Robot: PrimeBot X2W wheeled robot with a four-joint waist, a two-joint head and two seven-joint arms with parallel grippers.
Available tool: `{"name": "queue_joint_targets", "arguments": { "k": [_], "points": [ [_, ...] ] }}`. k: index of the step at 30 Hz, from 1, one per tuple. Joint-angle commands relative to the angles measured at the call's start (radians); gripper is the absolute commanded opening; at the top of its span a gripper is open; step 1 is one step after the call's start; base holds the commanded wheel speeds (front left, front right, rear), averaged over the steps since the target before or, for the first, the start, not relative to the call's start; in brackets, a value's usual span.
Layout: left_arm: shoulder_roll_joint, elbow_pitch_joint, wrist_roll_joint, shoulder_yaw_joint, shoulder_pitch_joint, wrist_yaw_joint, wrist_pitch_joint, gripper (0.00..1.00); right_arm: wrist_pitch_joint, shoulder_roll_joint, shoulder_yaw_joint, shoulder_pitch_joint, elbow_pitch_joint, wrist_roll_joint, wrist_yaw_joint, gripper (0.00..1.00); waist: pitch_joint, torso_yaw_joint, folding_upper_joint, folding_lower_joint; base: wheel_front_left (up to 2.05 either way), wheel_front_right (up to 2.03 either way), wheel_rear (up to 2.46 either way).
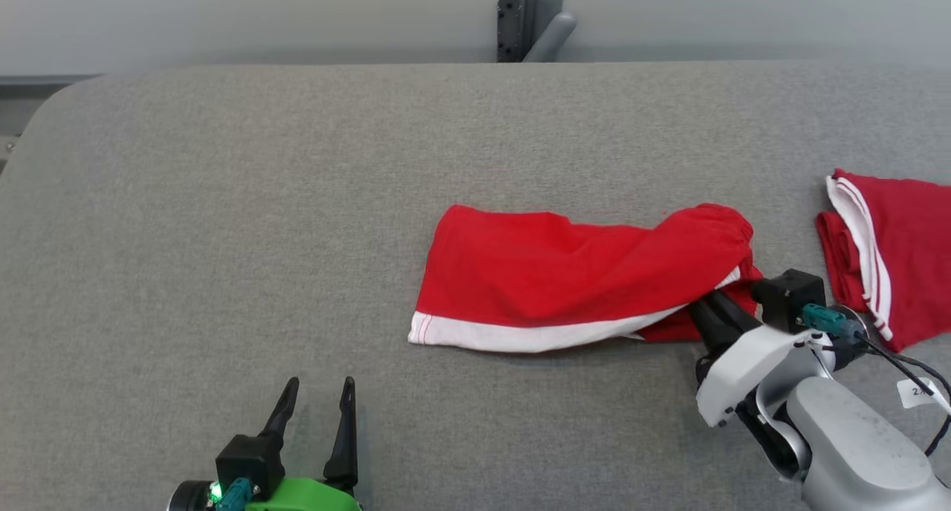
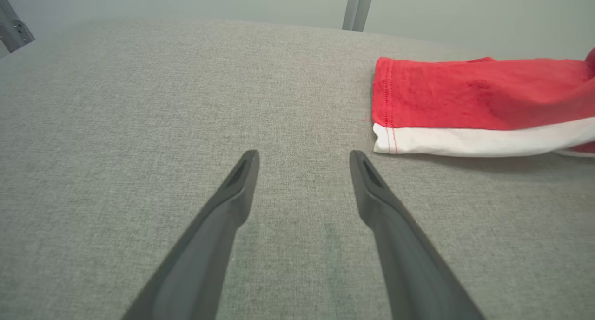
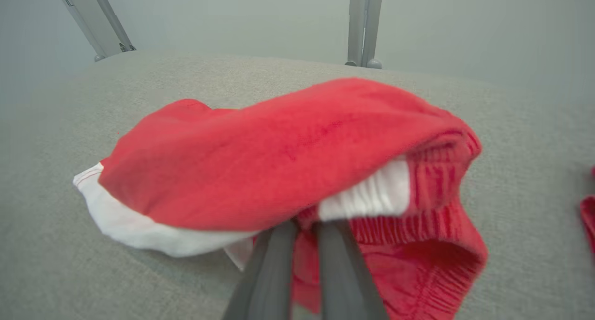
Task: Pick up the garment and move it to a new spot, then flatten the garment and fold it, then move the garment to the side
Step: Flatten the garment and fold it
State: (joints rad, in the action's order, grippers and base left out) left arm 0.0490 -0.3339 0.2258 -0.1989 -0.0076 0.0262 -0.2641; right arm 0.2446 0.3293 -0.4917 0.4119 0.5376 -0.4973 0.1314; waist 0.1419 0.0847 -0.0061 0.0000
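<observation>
The garment point(image 1: 565, 277) is a pair of red shorts with a white side band, lying across the middle of the grey padded table point(image 1: 297, 199). Its waistband end at the right is lifted off the surface. My right gripper point(image 1: 702, 303) is shut on that waistband edge; in the right wrist view the two fingers point(image 3: 274, 259) pinch the red and white cloth point(image 3: 288, 157), their tips hidden by it. My left gripper point(image 1: 319, 385) stands open near the front edge, left of the garment, with nothing between its fingers point(image 2: 232, 194). The garment's hem corner point(image 2: 465, 106) lies to that gripper's right.
A second red garment with white stripes point(image 1: 891, 251) lies folded at the table's right edge. A grey post point(image 1: 531, 17) stands behind the table's far edge. Bare grey padding stretches across the left half of the table.
</observation>
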Motion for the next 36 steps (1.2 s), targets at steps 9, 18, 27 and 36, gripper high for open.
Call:
{"name": "queue_joint_targets", "arguments": {
  "k": [9, 18, 27, 36],
  "points": [
    [0.003, -0.006, -0.014, -0.016, 0.042, 0.010, 0.000, 1.00, -0.095, 0.061, -0.074, -0.114, -0.062, -0.062, -0.002, 0.00, -0.093, -0.080, 0.0061, 0.0000, 0.00, 0.00, 0.00],
    [0.003, -0.006, -0.024, -0.035, 0.018, 0.027, 0.000, 1.00, -0.002, 0.029, 0.023, -0.168, 0.065, 0.020, -0.002, 1.00, -0.091, -0.083, 0.0061, 0.0000, 0.00, 0.00, 0.00],
    [0.003, -0.014, -0.010, -0.093, -0.089, 0.067, 0.000, 1.00, 0.020, 0.035, 0.154, -0.257, 0.002, 0.070, -0.002, 1.00, -0.051, -0.162, 0.0061, 0.0000, 0.00, 0.00, 0.00],
    [0.004, -0.218, 0.032, -0.126, -0.244, 0.089, 0.000, 1.00, 0.021, 0.008, 0.228, -0.245, -0.050, 0.128, -0.002, 1.00, 0.025, -0.239, 0.0061, 0.0000, 0.00, 0.00, 0.00]
  ]
}}
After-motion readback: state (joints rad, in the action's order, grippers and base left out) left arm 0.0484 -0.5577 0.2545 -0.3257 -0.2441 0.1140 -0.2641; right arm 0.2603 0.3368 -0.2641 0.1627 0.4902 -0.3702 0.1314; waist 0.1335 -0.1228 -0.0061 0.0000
